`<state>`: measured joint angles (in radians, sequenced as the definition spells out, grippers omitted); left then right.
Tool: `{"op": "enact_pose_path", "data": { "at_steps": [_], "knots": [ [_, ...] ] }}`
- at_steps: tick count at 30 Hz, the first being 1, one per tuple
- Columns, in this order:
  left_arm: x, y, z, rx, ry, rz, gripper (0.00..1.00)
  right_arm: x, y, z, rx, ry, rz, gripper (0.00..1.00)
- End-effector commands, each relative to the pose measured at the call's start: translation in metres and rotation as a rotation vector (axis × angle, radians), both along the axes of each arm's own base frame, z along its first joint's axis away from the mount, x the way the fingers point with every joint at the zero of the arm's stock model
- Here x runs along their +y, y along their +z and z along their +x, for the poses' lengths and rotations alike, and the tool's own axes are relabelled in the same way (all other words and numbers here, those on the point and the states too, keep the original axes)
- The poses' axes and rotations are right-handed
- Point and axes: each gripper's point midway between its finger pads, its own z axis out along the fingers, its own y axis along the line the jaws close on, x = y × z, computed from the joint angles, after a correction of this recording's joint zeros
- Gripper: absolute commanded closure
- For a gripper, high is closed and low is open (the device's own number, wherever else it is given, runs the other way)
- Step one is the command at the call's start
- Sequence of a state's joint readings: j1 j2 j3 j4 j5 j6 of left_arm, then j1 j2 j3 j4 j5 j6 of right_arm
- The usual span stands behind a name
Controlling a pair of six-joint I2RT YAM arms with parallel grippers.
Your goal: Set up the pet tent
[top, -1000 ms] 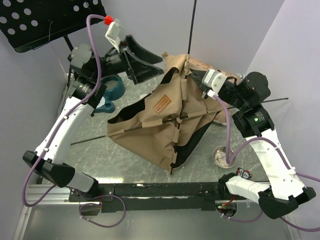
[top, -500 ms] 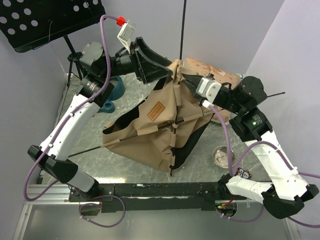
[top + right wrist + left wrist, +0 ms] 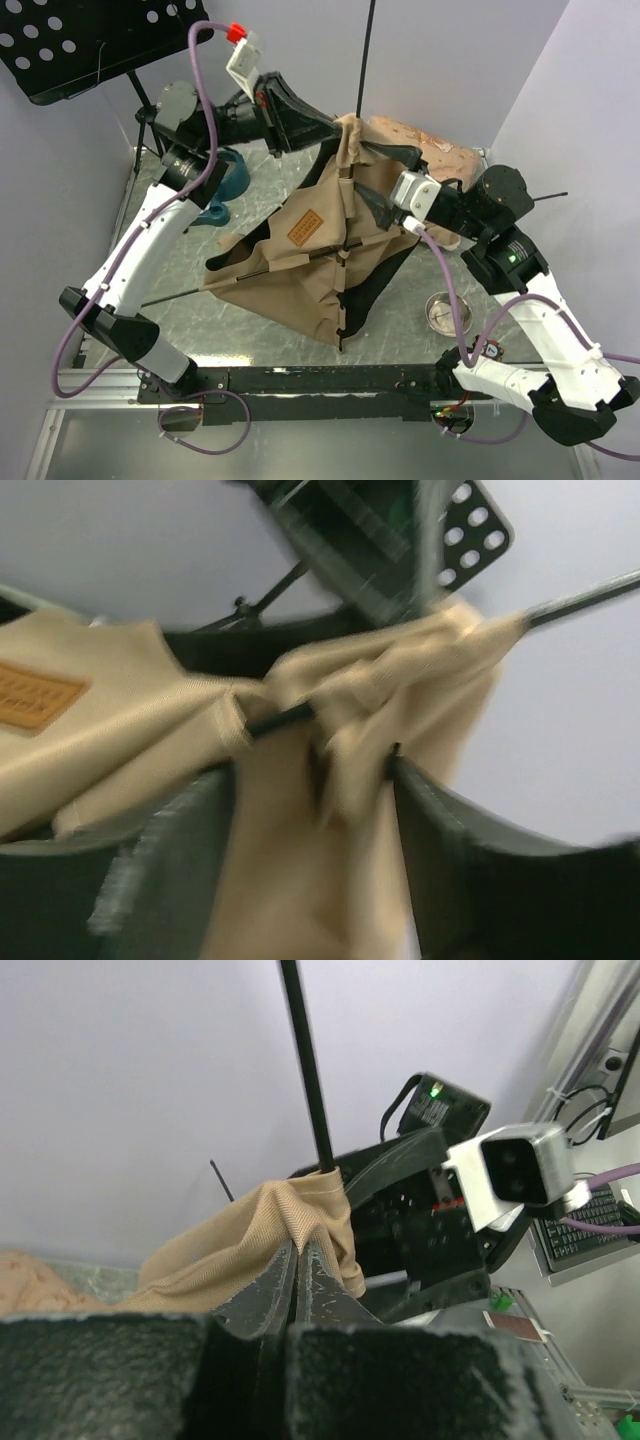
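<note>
The pet tent (image 3: pixel 310 265) is a tan fabric heap with a black base panel and a brown label patch (image 3: pixel 302 229), half raised at mid-table. A thin black pole (image 3: pixel 366 50) rises from its peak. My left gripper (image 3: pixel 335 128) is shut on the fabric at the peak; in the left wrist view its fingertips (image 3: pixel 297 1252) pinch a tan fold just below the pole (image 3: pixel 305 1070). My right gripper (image 3: pixel 381 178) stands open just right of the peak. In its wrist view the right gripper (image 3: pixel 315 790) has loose fabric and a pole (image 3: pixel 285 718) between its spread fingers.
A blue pet bowl (image 3: pixel 226 182) sits behind my left arm. A pinkish plush cushion (image 3: pixel 432 146) lies at the back right. A small metal dish (image 3: pixel 443 312) stands at the right front. A black perforated stand (image 3: pixel 80 40) overhangs the back left. Pole ends stick out left (image 3: pixel 175 292) and right (image 3: pixel 552 195).
My left gripper shut on the fabric at the tent's peak. My right gripper, shut at the peak before, has opened and let go.
</note>
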<state>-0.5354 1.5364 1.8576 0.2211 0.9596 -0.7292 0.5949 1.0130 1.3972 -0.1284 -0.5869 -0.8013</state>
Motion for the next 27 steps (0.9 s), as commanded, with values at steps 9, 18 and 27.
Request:
{"op": "enact_pose_path", "data": {
  "at_steps": [9,18,27],
  "knots": [
    [0.027,0.074,-0.039,-0.235,-0.11,-0.138,0.99,-0.027,0.042,-0.037,0.157,0.011,0.122,0.08],
    [0.033,0.079,-0.061,-0.305,-0.155,-0.126,0.99,-0.038,0.097,-0.024,0.323,0.089,0.269,0.04],
    [0.033,0.071,-0.077,-0.334,-0.207,-0.106,0.99,-0.015,0.09,-0.036,0.541,0.373,0.153,0.05]
  ]
}}
